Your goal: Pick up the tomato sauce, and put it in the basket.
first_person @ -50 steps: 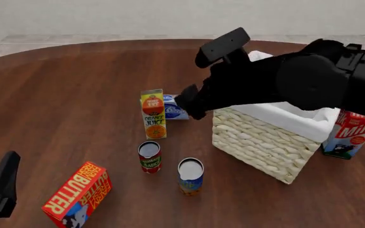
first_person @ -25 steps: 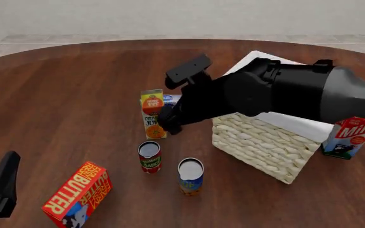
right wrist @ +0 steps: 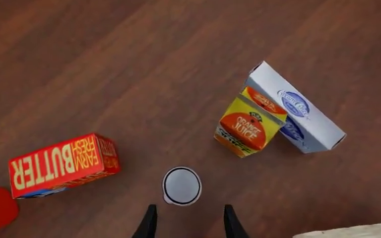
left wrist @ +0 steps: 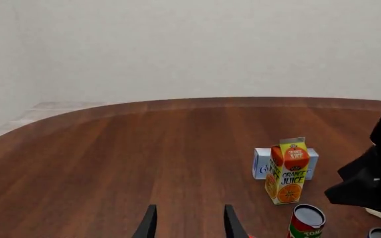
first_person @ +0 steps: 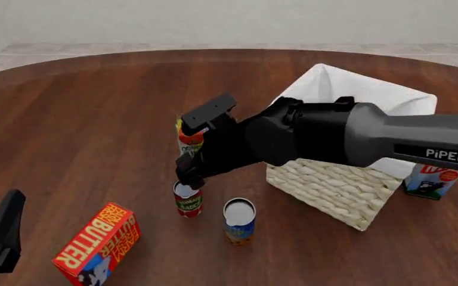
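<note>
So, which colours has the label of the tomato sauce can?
Red with a green band on the tomato sauce can, clearest in the front view.

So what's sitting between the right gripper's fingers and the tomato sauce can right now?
Nothing: in the right wrist view, only bare table separates the right gripper from the tomato sauce, just ahead of the open fingertips.

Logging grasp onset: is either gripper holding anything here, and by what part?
Nothing is held. The right gripper is open above the tomato sauce; the left gripper is open and empty.

Red-and-green tomato sauce [first_person: 188, 202], pale woven basket [first_person: 328, 186], red-yellow butter box [first_person: 98, 243].
</note>
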`<state>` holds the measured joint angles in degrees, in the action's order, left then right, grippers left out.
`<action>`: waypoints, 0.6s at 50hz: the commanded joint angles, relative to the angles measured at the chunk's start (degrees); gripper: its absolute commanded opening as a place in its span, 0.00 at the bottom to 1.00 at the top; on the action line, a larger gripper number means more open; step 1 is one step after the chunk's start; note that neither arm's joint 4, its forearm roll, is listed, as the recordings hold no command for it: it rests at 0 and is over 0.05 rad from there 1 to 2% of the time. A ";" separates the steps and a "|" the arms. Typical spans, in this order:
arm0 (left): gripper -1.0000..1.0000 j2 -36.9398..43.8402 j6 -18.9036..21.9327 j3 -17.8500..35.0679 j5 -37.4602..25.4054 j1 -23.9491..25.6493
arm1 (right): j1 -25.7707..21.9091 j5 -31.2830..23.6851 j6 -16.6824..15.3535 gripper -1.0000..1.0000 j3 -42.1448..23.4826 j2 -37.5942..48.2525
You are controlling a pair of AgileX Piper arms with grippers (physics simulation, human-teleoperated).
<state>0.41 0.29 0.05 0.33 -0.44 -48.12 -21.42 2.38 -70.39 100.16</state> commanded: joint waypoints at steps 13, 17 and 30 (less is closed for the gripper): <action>1.00 0.00 0.00 0.00 0.00 0.00 | -0.51 2.68 1.35 1.00 -1.96 7.01; 1.00 0.00 0.00 0.00 0.00 0.00 | -0.28 3.13 1.26 1.00 -1.74 8.09; 1.00 0.00 0.02 0.00 0.00 0.00 | -0.60 4.21 2.75 1.00 -1.22 10.17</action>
<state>0.41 0.30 0.05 0.33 -0.44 -48.60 -18.11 4.30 -71.87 108.51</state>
